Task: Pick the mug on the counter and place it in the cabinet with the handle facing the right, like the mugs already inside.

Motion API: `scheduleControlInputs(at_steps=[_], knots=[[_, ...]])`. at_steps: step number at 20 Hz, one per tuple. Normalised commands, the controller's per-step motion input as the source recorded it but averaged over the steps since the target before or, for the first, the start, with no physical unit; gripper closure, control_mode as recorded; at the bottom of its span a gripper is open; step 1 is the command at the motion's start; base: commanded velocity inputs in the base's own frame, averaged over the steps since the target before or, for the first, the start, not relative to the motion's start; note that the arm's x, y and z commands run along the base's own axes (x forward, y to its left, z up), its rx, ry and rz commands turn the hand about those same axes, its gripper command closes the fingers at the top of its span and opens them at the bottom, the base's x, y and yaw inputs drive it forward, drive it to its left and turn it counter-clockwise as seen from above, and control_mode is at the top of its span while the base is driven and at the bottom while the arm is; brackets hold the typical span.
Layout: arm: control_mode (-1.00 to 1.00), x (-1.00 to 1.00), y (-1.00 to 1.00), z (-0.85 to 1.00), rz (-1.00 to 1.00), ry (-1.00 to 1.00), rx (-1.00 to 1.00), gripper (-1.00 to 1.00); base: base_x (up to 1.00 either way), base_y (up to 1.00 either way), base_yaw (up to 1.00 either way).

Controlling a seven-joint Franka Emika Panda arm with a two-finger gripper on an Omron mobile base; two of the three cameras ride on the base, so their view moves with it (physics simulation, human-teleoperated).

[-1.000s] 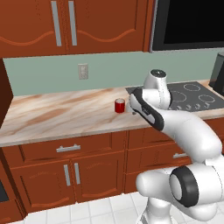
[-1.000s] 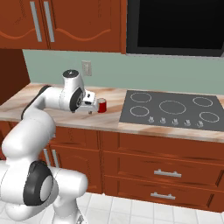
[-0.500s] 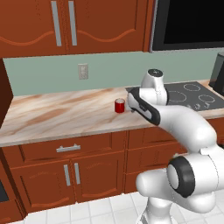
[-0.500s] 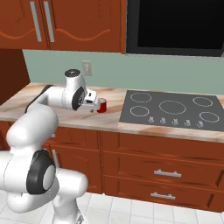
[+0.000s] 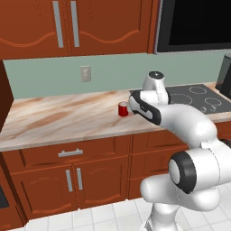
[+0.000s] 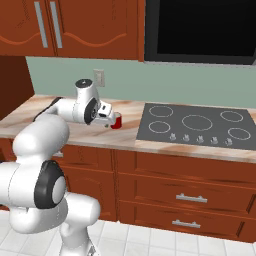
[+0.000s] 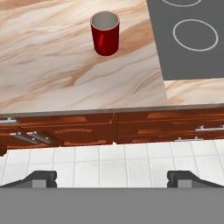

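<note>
Now we are closing in on the mug (image 7: 105, 33), which stands upright on the counter (image 7: 52, 74) just beside the cooktop (image 7: 192, 39). Our gripper (image 7: 111, 178) has its jaws spread wide, holding nothing. We should centre the jaws on the mug (its handle isn't visible from the hand view), then descend squarely before squeezing, so it won't tip or skid.

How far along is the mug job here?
Nothing is done yet: the mug stands upright on the counter, ungrasped. In hand: the end effector, open, looks down at it from the counter's front side. Left: grasping, lifting, and placing it in the cabinet, handle right.
</note>
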Motion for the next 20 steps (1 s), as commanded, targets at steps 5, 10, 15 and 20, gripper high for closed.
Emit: scheduleControlInputs(at_steps=[5,10,15,20], knots=[[-1.00,0.17,0.04,-0.09,-0.06,0.00,0.00,-1.00,0.00,0.00,0.00],[-1.00,0.07,0.05,-0.13,-0.03,0.00,0.00,-1.00,0.00,0.00,0.00],[-1.00,0.01,0.04,-0.17,0.00,0.00,0.00,-1.00,0.00,0.00,0.00],[-1.00,0.11,0.00,-0.13,0.00,0.00,0.00,-1.00,0.00,0.00,0.00]])
